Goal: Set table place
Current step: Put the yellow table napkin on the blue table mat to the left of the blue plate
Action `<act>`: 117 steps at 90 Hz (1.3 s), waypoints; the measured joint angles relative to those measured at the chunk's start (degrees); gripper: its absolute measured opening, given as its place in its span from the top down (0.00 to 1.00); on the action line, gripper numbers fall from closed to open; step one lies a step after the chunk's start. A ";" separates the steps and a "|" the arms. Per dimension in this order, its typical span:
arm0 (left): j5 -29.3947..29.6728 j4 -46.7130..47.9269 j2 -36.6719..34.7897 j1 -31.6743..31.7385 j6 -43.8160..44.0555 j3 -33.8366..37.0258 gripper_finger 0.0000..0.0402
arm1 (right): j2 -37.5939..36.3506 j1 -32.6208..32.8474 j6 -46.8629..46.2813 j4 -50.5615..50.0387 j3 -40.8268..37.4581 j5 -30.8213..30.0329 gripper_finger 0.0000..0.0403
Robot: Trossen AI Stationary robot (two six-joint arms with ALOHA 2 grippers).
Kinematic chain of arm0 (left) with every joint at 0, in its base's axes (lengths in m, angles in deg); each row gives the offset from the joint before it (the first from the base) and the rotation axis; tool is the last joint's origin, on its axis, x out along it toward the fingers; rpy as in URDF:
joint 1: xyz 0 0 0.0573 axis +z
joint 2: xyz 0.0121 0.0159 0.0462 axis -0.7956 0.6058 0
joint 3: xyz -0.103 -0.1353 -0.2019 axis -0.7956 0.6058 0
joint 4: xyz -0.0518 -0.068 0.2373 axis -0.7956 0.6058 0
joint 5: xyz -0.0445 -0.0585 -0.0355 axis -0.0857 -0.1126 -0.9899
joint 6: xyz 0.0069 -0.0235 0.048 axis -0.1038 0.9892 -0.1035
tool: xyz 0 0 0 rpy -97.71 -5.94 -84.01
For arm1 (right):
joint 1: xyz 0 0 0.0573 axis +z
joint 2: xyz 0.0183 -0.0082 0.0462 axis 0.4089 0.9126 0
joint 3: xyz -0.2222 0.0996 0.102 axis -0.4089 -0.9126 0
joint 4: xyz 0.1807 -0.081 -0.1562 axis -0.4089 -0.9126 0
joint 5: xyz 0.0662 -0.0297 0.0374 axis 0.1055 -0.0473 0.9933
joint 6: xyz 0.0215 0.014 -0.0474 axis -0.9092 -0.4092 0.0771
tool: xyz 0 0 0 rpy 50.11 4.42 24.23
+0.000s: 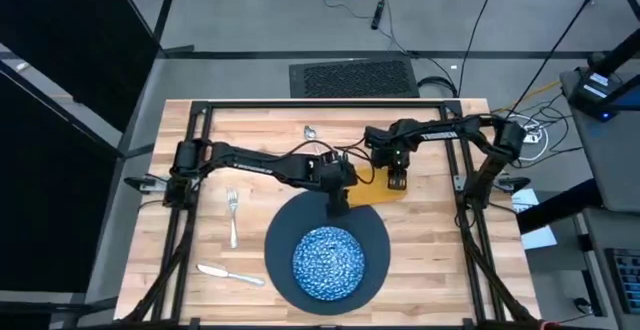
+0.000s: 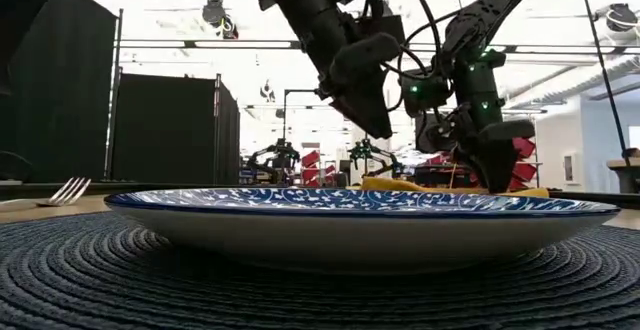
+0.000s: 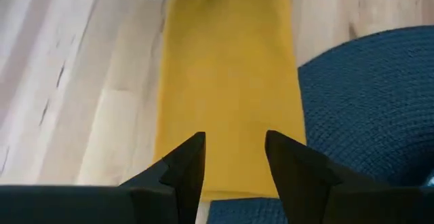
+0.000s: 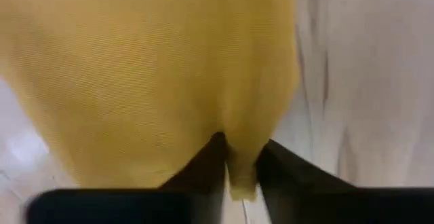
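You have the light plank table (image 1: 250, 120) holding a dark slate-blue round mat (image 1: 375, 232), with the blue-and-white speckled plate (image 1: 328, 260) centred on it. The mustard-yellow napkin (image 1: 375, 188) lies just beyond the mat, touching its far edge. Your fork (image 1: 233, 215) lies left of the mat, the knife (image 1: 228, 273) nearer the front-left, the spoon (image 1: 311, 131) towards the back.

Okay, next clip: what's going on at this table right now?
Both arms are working on the yellow napkin lying on the table just behind the round blue placemat. The right gripper is pinched shut on one edge of the cloth, while the left gripper hovers open over its other end beside the mat. The speckled plate already sits on the mat; a fork and knife lie to its left, a spoon farther back.
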 joint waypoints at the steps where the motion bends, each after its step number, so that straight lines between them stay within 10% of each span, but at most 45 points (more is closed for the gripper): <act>1: -0.01 -0.01 0.00 0.00 -0.02 0.00 0.64 | -0.12 0.03 0.26 0.07 -0.03 -0.07 0.95; 44: -0.49 -1.39 1.71 -0.61 0.16 0.09 0.64 | -2.53 -0.13 1.45 -2.89 5.53 -3.50 0.98; 117: -0.75 -3.40 3.39 -0.63 0.13 0.09 0.64 | -2.58 1.20 4.81 5.19 8.09 -25.19 0.47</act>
